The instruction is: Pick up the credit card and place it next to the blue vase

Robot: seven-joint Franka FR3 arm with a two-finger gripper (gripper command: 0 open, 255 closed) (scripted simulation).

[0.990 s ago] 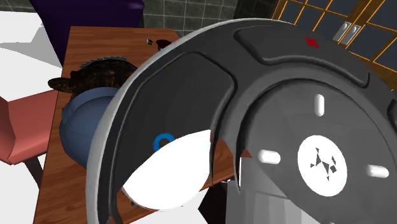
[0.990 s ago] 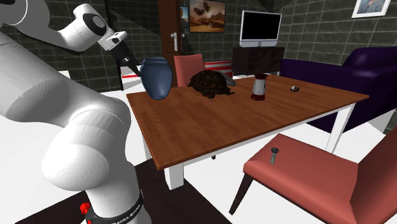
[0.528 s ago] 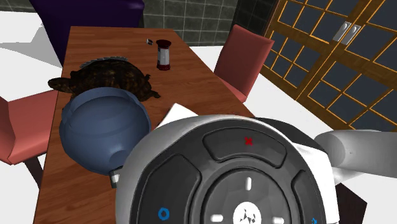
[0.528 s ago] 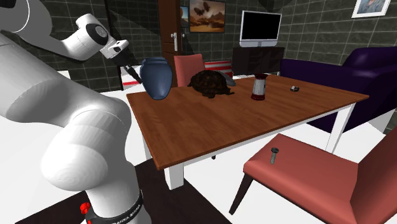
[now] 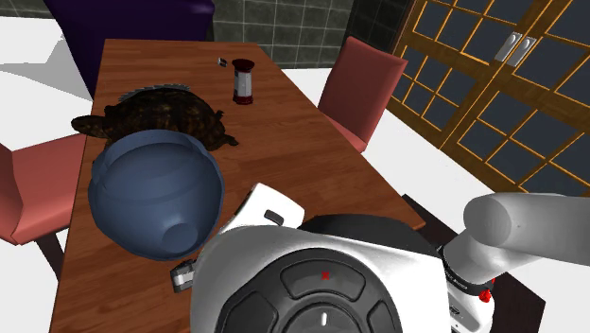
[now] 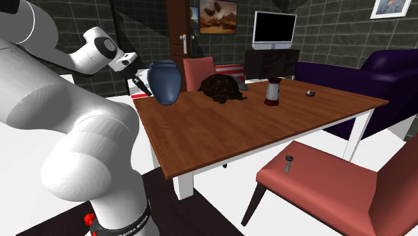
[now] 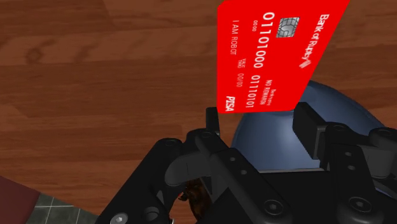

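Standing on the brown wooden table (image 6: 268, 134), the blue vase (image 6: 165, 82) takes up the corner nearest the arm, upright and round-bellied. Just past it sits a dark turtle figure (image 6: 221, 87). Farther along the top, well apart from both, is a small red and white jar (image 6: 272, 92). A red chair (image 6: 315, 174) stands at the near side of the table and a purple sofa (image 6: 365, 74) lies beyond the far end. In the shoulder view the arm (image 5: 312, 284) covers the lower foreground and hides the table edge below the vase.

The black gripper (image 6: 141, 86) hangs over that corner, just beside the vase on the second exterior view's left. The vase is the closest thing to it.

In the wrist view the two fingers (image 7: 310, 127) stand apart with the credit card (image 7: 280, 54) clamped between them by its near end. The card is up in the air, above the bare wood, and reaches out ahead of the fingertips. The vase's blue curve shows right behind and under the card. The card is bright red with white print: a row of ones and zeros, "I AM ROBOT", "PISA", and a small grey chip near its far end.
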